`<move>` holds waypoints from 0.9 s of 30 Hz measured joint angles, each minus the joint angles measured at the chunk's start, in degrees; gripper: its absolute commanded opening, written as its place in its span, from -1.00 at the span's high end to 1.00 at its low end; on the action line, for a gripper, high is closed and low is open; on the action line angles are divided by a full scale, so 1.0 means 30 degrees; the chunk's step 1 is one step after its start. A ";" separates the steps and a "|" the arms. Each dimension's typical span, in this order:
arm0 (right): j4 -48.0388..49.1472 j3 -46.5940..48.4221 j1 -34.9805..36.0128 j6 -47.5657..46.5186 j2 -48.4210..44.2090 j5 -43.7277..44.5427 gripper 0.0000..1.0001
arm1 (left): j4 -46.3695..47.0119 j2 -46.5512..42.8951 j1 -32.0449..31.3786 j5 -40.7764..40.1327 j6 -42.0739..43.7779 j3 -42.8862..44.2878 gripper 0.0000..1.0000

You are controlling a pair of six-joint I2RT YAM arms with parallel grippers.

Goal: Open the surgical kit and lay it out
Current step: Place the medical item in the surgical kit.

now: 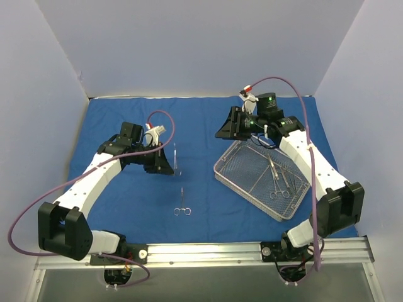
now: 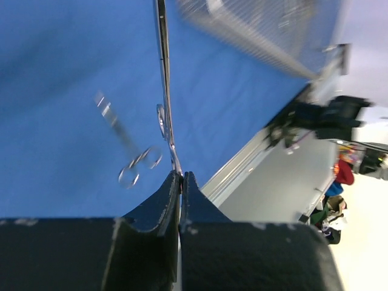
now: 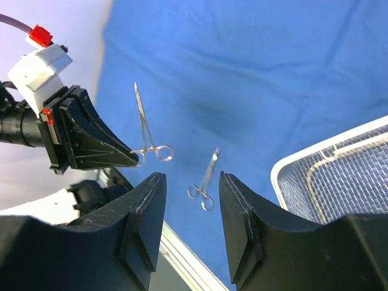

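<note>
The royal-blue cloth wrap (image 1: 126, 126) lies spread flat over the table. My left gripper (image 1: 170, 168) is shut on the ring end of a slim steel forceps (image 1: 175, 156). In the left wrist view that forceps (image 2: 163, 91) runs away from the closed jaws, and in the right wrist view the held forceps (image 3: 144, 124) hangs off the left gripper (image 3: 130, 159). A second forceps (image 1: 182, 205) lies loose on the cloth. The silver wire-mesh tray (image 1: 234, 178) holds several more instruments (image 1: 281, 180). My right gripper (image 1: 224, 129) stands open and empty just beyond the tray's far corner.
White walls enclose the table on three sides. A metal rail (image 1: 208, 253) with both arm bases runs along the near edge. The tray's rim (image 3: 285, 182) sits close to the right of my right fingers (image 3: 242, 212).
</note>
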 measured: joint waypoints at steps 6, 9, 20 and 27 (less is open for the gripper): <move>-0.0393 -0.1144 0.0124 -0.0794 -0.0022 0.0124 0.21 | -0.3373 -0.0787 -0.0102 -0.2375 0.0240 -0.0947 0.95; -0.0554 -0.2011 0.0138 -0.0918 -0.0022 0.0124 0.21 | -0.4124 -0.1530 -0.0219 -0.2630 -0.0073 -0.1632 0.95; -0.0852 -0.2149 0.0138 -0.2244 -0.0015 0.0051 0.22 | -0.3738 -0.1275 -0.2025 0.0721 -0.0685 -0.2841 0.95; -0.0867 -0.2652 0.0138 -0.2579 -0.0015 -0.0175 0.23 | -0.2834 -0.0211 -0.2025 0.1909 -0.1253 -0.3789 0.95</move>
